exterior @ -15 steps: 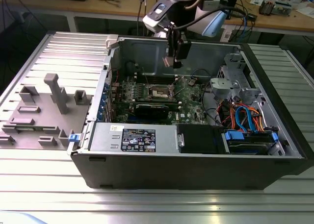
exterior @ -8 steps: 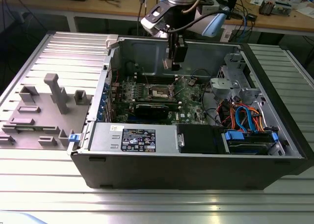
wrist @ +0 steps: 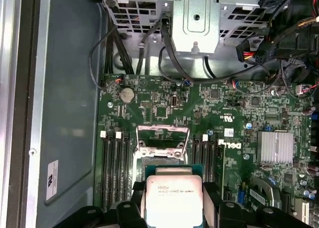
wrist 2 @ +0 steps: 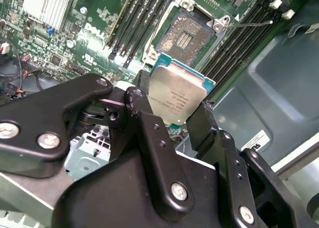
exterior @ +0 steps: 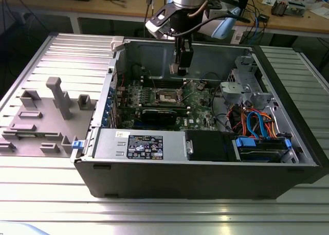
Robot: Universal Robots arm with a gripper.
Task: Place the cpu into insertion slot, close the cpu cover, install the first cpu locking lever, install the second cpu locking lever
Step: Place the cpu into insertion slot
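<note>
My gripper hangs inside the open computer case, above the green board. It is shut on the cpu, a flat silver-grey square chip. In the second wrist view the cpu sits clamped between my two black fingers, held clear above the board. The insertion slot lies open below, a dark square recess with a silver rim, also seen as the insertion slot in the exterior view. The cpu cover stands raised at the socket's far edge. A thin wire lever juts out beside the socket.
Long black memory slots flank the socket on both sides. A finned heatsink, a metal drive cage and bundled cables crowd the case. A black card lies near the socket. A grey fixture plate rests outside at the exterior view's left.
</note>
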